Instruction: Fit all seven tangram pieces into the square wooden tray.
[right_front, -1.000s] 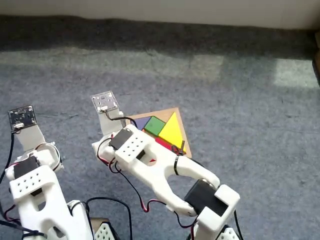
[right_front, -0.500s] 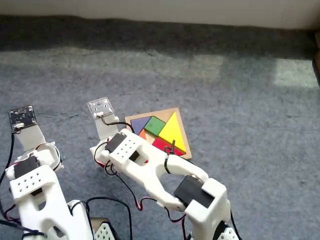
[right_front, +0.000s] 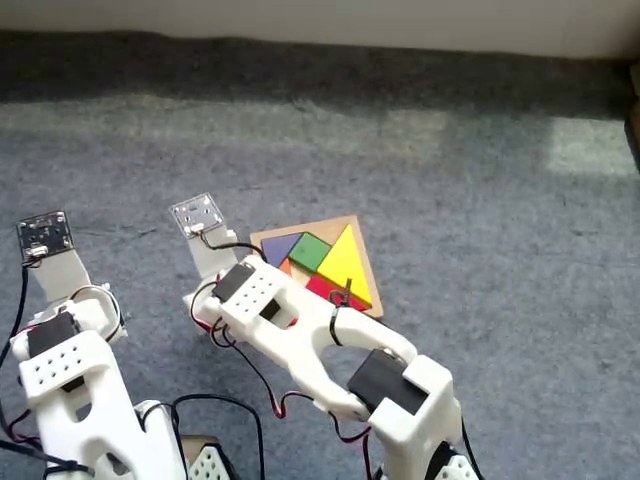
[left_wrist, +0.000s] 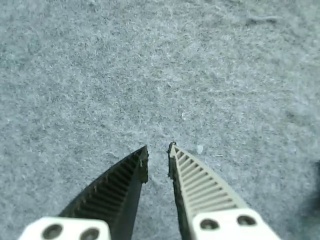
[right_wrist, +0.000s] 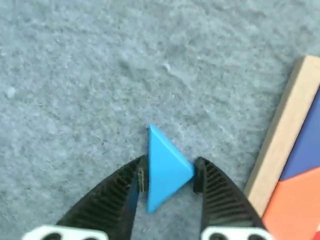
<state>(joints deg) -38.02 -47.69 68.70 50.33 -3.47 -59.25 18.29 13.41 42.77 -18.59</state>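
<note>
A small blue triangle (right_wrist: 164, 170) lies on the grey carpet between the fingers of my right gripper (right_wrist: 168, 176), which is closing on it, just beside the outer rim of the square wooden tray (right_wrist: 280, 145). Seen from above, the tray (right_front: 300, 227) holds a yellow triangle (right_front: 346, 265), a green square (right_front: 310, 252), a purple piece (right_front: 279, 246), an orange piece (right_front: 285, 268) and a red piece (right_front: 328, 291). My right arm (right_front: 290, 330) covers the tray's near-left part. My left gripper (left_wrist: 157, 149) hangs partly open over bare carpet, holding nothing.
Grey carpet spreads all around the tray, with open floor to its right and behind it. My left arm (right_front: 70, 350) stands at the near left, apart from the tray. A pale wall runs along the far edge.
My right arm drew back to the left, off the tray, uncovering more of the pieces in it; it has barely moved since half a second ago. The left arm stayed still.
</note>
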